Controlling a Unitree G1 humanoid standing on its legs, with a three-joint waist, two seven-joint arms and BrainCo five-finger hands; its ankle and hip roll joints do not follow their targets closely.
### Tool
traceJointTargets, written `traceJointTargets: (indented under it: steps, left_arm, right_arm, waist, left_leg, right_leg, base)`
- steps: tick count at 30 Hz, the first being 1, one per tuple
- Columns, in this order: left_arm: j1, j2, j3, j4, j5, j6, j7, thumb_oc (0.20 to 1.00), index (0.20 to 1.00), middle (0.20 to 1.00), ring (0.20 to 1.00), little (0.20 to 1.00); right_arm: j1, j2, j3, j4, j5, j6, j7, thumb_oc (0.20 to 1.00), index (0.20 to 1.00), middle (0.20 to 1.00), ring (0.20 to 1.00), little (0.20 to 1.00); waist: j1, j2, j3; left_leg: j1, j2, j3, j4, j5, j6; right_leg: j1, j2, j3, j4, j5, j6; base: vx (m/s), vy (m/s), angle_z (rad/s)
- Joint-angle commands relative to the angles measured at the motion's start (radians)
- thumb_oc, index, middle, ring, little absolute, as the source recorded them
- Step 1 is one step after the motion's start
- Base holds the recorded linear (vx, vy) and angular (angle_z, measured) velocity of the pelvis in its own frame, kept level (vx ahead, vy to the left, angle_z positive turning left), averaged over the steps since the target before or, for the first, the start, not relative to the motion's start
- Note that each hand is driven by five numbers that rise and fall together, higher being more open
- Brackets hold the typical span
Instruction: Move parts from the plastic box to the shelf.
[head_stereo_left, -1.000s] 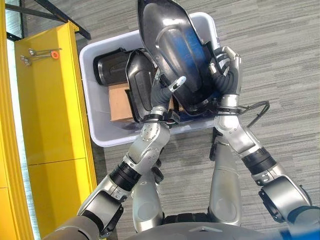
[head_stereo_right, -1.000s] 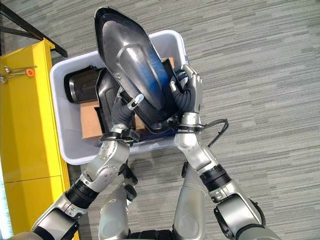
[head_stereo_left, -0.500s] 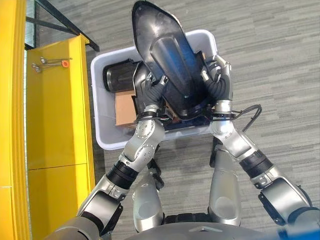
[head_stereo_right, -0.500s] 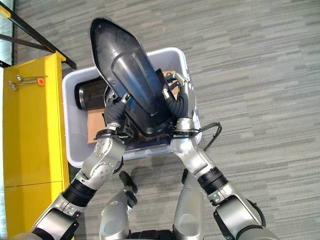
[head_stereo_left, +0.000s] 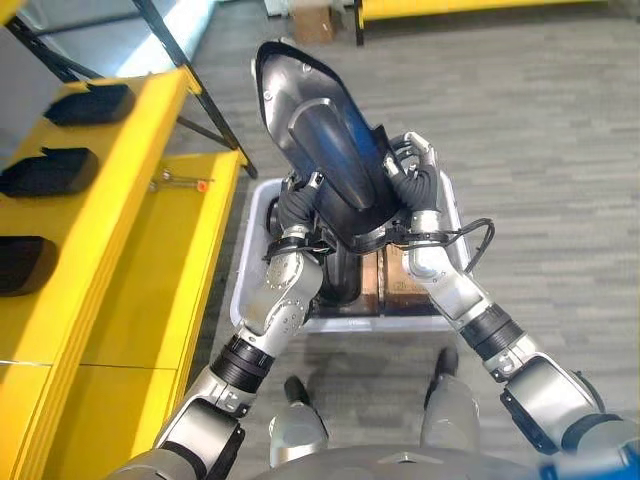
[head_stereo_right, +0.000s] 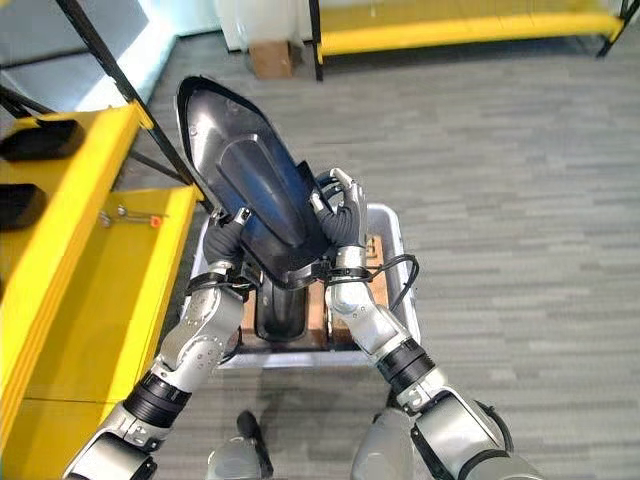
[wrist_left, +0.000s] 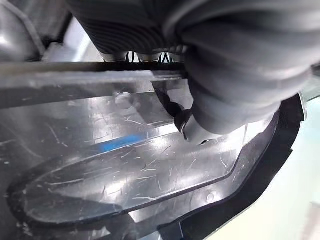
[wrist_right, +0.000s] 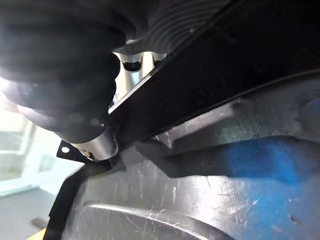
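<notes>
head eyes overhead, wrist views close-up

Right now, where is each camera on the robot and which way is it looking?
Left eye view: on the head, looking down at the black part held over the plastic box; both arms show.
Right eye view: beside it, same scene, yellow shelf alongside.
Left wrist view: at the left hand, against the part.
Right wrist view: at the right hand, sharing that part.

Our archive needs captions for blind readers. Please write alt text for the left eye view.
Both robot hands, left hand and right hand, clamp a large black molded part held up above a plastic box on the floor. A yellow shelf holding dark parts stands to the robot's left.
</notes>
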Motion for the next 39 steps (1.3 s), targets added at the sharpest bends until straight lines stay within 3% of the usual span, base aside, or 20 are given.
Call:
traceJointTargets:
  steps: [1,5,11,12,13,17,19,21,23,25,26,27,29,32,33,35,37,39]
  left_arm:
    - [-0.039,-0.023,-0.016,-0.15,0.086,-0.044,-0.026,0.2,0.2,0.2,0.2,0.2]
    - [0.011,-0.005,0.021,-0.146,0.102,-0.02,-0.016,0.2,0.2,0.2,0.2,0.2]
    - [0.046,0.014,0.043,-0.141,0.106,0.003,-0.052,0.2,0.2,0.2,0.2,0.2]
    - [0.053,0.023,0.049,-0.135,0.112,0.008,-0.069,0.2,0.2,0.2,0.2,0.2]
    - [0.052,0.034,0.043,-0.114,0.114,0.025,-0.123,0.2,0.2,0.2,0.2,0.2]
    - [0.036,0.03,0.01,-0.074,0.106,0.02,-0.191,0.2,0.2,0.2,0.2,0.2]
    - [0.025,0.022,0.01,-0.038,0.116,-0.002,-0.201,0.2,0.2,0.2,0.2,0.2]
    - [0.027,0.023,0.019,-0.029,0.111,-0.007,-0.197,0.2,0.2,0.2,0.2,0.2]
    - [0.038,0.022,0.037,-0.023,0.095,0.002,-0.211,0.2,0.2,0.2,0.2,0.2]
    - [0.041,0.02,0.041,-0.017,0.079,0.032,-0.244,0.2,0.2,0.2,0.2,0.2]
    - [0.042,0.02,0.041,-0.015,0.081,0.032,-0.237,0.2,0.2,0.2,0.2,0.2]
    - [0.038,0.015,0.03,-0.007,0.083,0.037,-0.264,0.2,0.2,0.2,0.2,0.2]
    - [0.033,0.013,0.016,-0.007,0.083,0.031,-0.253,0.2,0.2,0.2,0.2,0.2]
    - [0.021,0.009,0.002,-0.002,0.084,0.012,-0.245,0.2,0.2,0.2,0.2,0.2]
    - [0.014,0.007,-0.004,0.0,0.081,0.006,-0.249,0.2,0.2,0.2,0.2,0.2]
    - [-0.004,0.0,-0.015,0.003,0.086,0.009,-0.255,0.2,0.2,0.2,0.2,0.2]
    - [-0.028,-0.003,-0.027,0.011,0.086,0.022,-0.255,0.2,0.2,0.2,0.2,0.2]
    - [-0.048,-0.01,-0.033,0.022,0.092,0.041,-0.248,0.2,0.2,0.2,0.2,0.2]
  right_arm:
    - [-0.059,0.062,0.019,0.003,0.067,0.009,0.071,0.2,0.2,0.2,0.2,0.2]
    - [-0.018,0.088,0.056,-0.018,0.105,0.051,0.128,0.2,0.2,0.2,0.2,0.2]
    - [0.011,0.102,0.082,-0.011,0.121,0.064,0.151,0.2,0.2,0.2,0.2,0.2]
    - [0.026,0.102,0.087,-0.012,0.136,0.065,0.162,0.2,0.2,0.2,0.2,0.2]
    - [0.051,0.093,0.094,-0.007,0.163,0.067,0.151,0.2,0.2,0.2,0.2,0.2]
    - [0.063,0.065,0.087,0.004,0.183,0.077,0.112,0.2,0.2,0.2,0.2,0.2]
    - [0.05,0.048,0.071,0.048,0.207,0.056,0.155,0.2,0.2,0.2,0.2,0.2]
    - [0.039,0.042,0.068,0.058,0.215,0.059,0.181,0.2,0.2,0.2,0.2,0.2]
    - [0.031,0.04,0.072,0.057,0.231,0.086,0.182,0.2,0.2,0.2,0.2,0.2]
    - [0.048,0.038,0.069,0.038,0.232,0.106,0.151,0.2,0.2,0.2,0.2,0.2]
    - [0.053,0.037,0.068,0.032,0.231,0.11,0.159,0.2,0.2,0.2,0.2,0.2]
    - [0.071,0.036,0.07,0.017,0.226,0.118,0.129,0.2,0.2,0.2,0.2,0.2]
    - [0.078,0.034,0.078,0.018,0.208,0.11,0.141,0.2,0.2,0.2,0.2,0.2]
    - [0.066,0.037,0.086,0.034,0.198,0.106,0.146,0.2,0.2,0.2,0.2,0.2]
    - [0.05,0.037,0.089,0.049,0.201,0.104,0.14,0.2,0.2,0.2,0.2,0.2]
    - [0.023,0.038,0.086,0.078,0.207,0.105,0.14,0.2,0.2,0.2,0.2,0.2]
    - [0.004,0.039,0.089,0.108,0.232,0.096,0.136,0.2,0.2,0.2,0.2,0.2]
    - [0.001,0.041,0.082,0.126,0.253,0.094,0.144,0.2,0.2,0.2,0.2,0.2]
  waist:
    - [0.015,-0.02,0.02]
    - [0.04,-0.015,-0.018]
    - [0.06,-0.013,-0.03]
    - [0.064,-0.013,-0.032]
    - [0.062,-0.019,-0.033]
    - [0.04,-0.034,-0.035]
    - [0.056,-0.047,-0.037]
    - [0.066,-0.05,-0.034]
    - [0.077,-0.054,-0.025]
    - [0.061,-0.056,-0.019]
    - [0.056,-0.057,-0.018]
    - [0.039,-0.059,-0.015]
    - [0.025,-0.063,-0.017]
    - [0.011,-0.072,-0.019]
    - [0.0,-0.08,-0.021]
    - [-0.01,-0.083,-0.038]
    - [-0.01,-0.071,-0.045]
    - [-0.013,-0.055,-0.052]
  left_leg:
    - [0.0,-0.017,-0.061,0.002,-0.04,0.019]
    - [0.026,-0.029,-0.092,-0.032,-0.028,0.022]
    - [0.037,-0.049,-0.134,-0.055,-0.023,0.03]
    - [0.039,-0.059,-0.162,-0.065,-0.023,0.035]
    - [0.034,-0.088,-0.257,-0.084,-0.022,0.051]
    - [-0.01,-0.141,-0.409,-0.095,-0.004,0.062]
    - [-0.073,-0.169,-0.486,-0.061,0.01,0.053]
    - [-0.093,-0.173,-0.504,-0.051,0.02,0.051]
    - [-0.12,-0.156,-0.484,-0.038,0.037,0.042]
    - [-0.122,-0.116,-0.368,-0.033,0.043,0.035]
    - [-0.12,-0.109,-0.345,-0.033,0.044,0.033]
    - [-0.111,-0.075,-0.254,-0.024,0.053,0.025]
    - [-0.095,-0.043,-0.207,0.007,0.037,0.023]
    - [-0.059,-0.027,-0.166,0.05,0.006,0.024]
    - [-0.015,-0.023,-0.127,0.071,-0.034,0.03]
    - [0.023,-0.018,-0.125,0.136,-0.039,0.027]
    - [0.018,-0.037,-0.139,0.113,-0.052,0.03]
    - [0.043,-0.052,-0.107,0.046,-0.086,0.037]
  right_leg:
    - [0.135,0.074,-0.053,0.019,-0.187,-0.08]
    - [0.192,0.071,-0.08,-0.003,-0.19,-0.075]
    - [0.229,0.077,-0.08,-0.012,-0.199,-0.072]
    - [0.238,0.083,-0.066,-0.005,-0.209,-0.071]
    - [0.25,0.134,0.011,0.008,-0.236,-0.086]
    - [0.255,0.253,0.176,-0.017,-0.247,-0.121]
    - [0.262,0.284,0.196,-0.009,-0.259,-0.138]
    - [0.261,0.29,0.195,-0.008,-0.259,-0.143]
    - [0.263,0.293,0.174,-0.013,-0.257,-0.146]
    - [0.272,0.28,0.112,-0.021,-0.254,-0.142]
    - [0.276,0.277,0.098,-0.022,-0.255,-0.141]
    - [0.279,0.261,0.051,-0.028,-0.251,-0.135]
    - [0.265,0.238,0.012,-0.022,-0.243,-0.133]
    - [0.245,0.206,-0.017,-0.004,-0.24,-0.131]
    - [0.233,0.185,-0.041,0.017,-0.248,-0.131]
    - [0.201,0.166,-0.059,0.053,-0.256,-0.145]
    - [0.183,0.167,-0.047,0.066,-0.258,-0.141]
    - [0.189,0.151,-0.063,0.081,-0.269,-0.126]
  base:
    - [0.06,0.115,0.19]
    - [0.04,0.101,0.2]
    - [-0.01,0.044,0.27]
    - [-0.03,-0.02,0.61]
    - [-0.03,-0.045,0.74]
    - [-0.02,-0.069,1.88]
    - [-0.01,-0.101,1.45]
    - [-0.02,-0.077,1.11]
    - [-0.06,-0.068,0.71]
    - [-0.07,-0.041,0.44]
    - [-0.11,-0.012,0.65]
    - [-0.1,0.005,1.19]
    - [-0.17,0.108,1.82]
    - [-0.16,0.21,0.72]
    - [-0.23,0.44,0.92]
    - [-0.17,0.426,0.75]
    - [-0.05,0.419,0.56]
    - [0.03,0.462,0.67]
